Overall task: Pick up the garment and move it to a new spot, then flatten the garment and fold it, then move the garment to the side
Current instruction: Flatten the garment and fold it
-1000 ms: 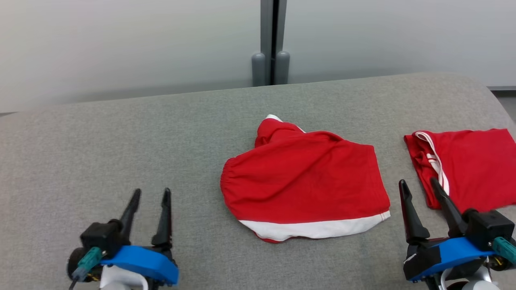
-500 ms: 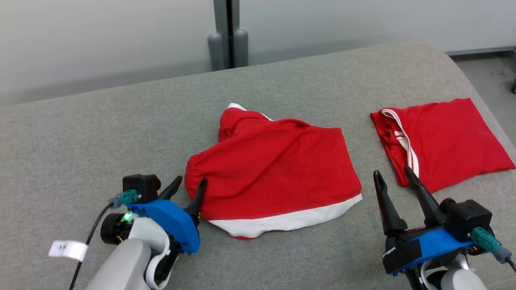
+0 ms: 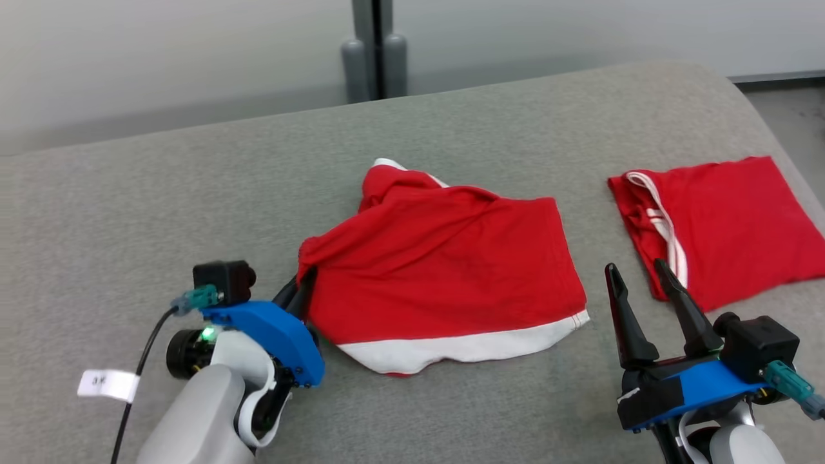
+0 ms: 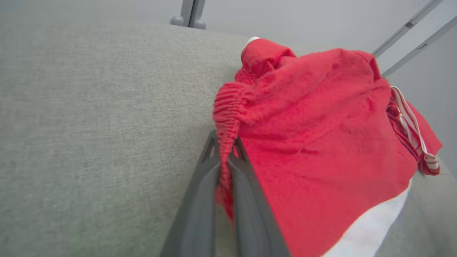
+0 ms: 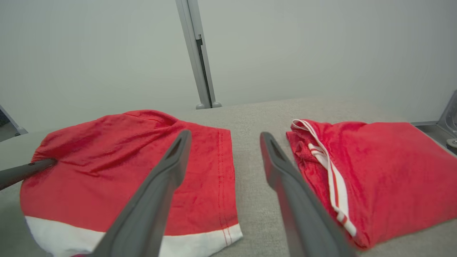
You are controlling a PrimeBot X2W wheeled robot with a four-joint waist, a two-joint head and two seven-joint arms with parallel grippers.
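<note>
In the pick-up step, the left gripper (image 3: 301,287) pinches the garment (image 3: 445,270) by its gathered edge while the right gripper (image 3: 635,267) hangs spread, so the next move probably calls for a clean lift.

The red shorts (image 3: 445,258) lie rumpled in the middle, with a white band along the near edge. Their gathered left waistband is bunched up, pinched by the left gripper (image 3: 301,287).

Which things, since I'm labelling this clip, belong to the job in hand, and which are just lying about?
In the job:
rumpled red garment with white band, in the centre
left end effector, shut on its gathered edge
right end effector, open

Lying about:
folded red garment at the right
grey post at the back
white tag at the lower left
</note>
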